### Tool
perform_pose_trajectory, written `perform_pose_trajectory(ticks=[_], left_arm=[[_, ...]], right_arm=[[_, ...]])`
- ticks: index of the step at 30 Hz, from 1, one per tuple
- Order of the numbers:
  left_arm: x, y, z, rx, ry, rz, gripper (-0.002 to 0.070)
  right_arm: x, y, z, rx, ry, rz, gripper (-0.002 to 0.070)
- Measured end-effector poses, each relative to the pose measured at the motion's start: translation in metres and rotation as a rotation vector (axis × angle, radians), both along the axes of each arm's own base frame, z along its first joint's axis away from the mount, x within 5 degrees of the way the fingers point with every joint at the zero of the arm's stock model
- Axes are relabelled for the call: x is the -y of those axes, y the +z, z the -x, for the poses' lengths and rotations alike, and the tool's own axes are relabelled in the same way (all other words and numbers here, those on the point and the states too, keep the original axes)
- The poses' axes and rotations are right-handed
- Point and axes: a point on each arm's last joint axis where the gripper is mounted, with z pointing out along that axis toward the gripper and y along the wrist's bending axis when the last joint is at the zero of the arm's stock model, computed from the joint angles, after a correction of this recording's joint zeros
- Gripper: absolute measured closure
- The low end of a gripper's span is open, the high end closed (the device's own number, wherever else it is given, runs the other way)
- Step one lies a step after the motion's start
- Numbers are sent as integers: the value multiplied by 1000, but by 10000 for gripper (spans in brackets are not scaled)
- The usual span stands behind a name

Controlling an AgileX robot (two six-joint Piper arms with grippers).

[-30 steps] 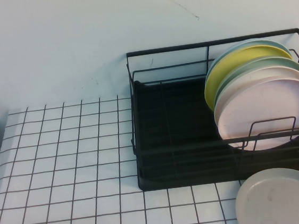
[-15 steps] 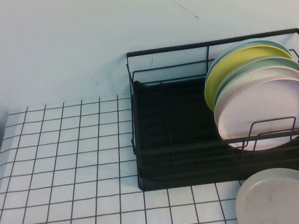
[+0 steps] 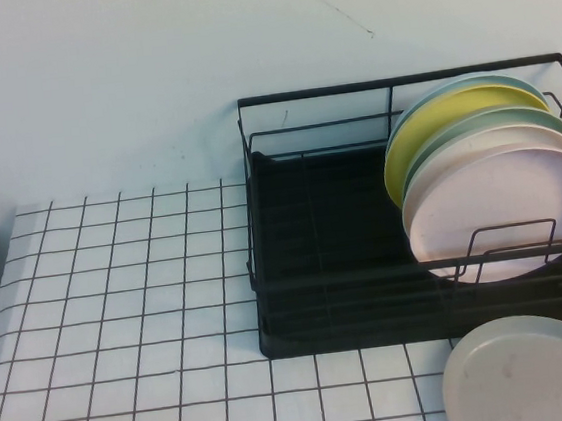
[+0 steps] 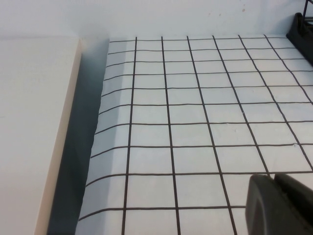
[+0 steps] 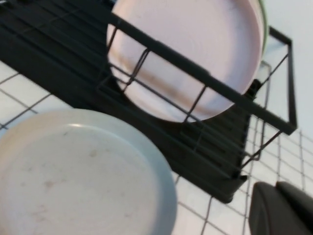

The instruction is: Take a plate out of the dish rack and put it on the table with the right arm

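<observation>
The pale grey-white plate (image 3: 529, 373) lies flat on the gridded table (image 3: 121, 318), just in front of the black wire dish rack (image 3: 349, 88). In the right wrist view the plate (image 5: 73, 171) sits below the rack's front wire (image 5: 215, 81). My right gripper (image 5: 275, 185) hovers over the table past the rack's corner, shut and empty, apart from the plate. My left gripper (image 4: 274, 177) is shut over bare table (image 4: 195, 98), holding nothing. Neither arm shows in the high view.
A pale pink plate (image 3: 507, 207) stands foremost in the rack, with green-rimmed plates and a yellow plate (image 3: 433, 124) behind it. The rack's left half (image 3: 314, 237) holds nothing. A beige block (image 4: 29, 122) borders the table's left edge.
</observation>
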Motion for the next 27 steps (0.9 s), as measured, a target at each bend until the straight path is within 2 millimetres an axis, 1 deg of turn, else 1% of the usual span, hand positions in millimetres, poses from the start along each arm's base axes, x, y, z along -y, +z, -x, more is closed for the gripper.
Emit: perform_pose_trajectory(ticks=[2,6,10,13,16,27], left_arm=[[0,0,0,0,0,0,678],[0,0,0,0,0,0,678],[0,0,0,0,0,0,678],[0,0,0,0,0,0,678],[0,0,0,0,0,0,678],[0,0,0,0,0,0,678]], right_arm=[[3,-1,-3,42,-30,17,677],[10,-7,-9,108,-134,-68,677],[19,-21,-13,96,-258,-151,677],[22,-31,-13,45,-319,-208,677],[23,-36,-11,-18,-339,-218,677],[23,-37,-11,-31,-344,-216,678]])
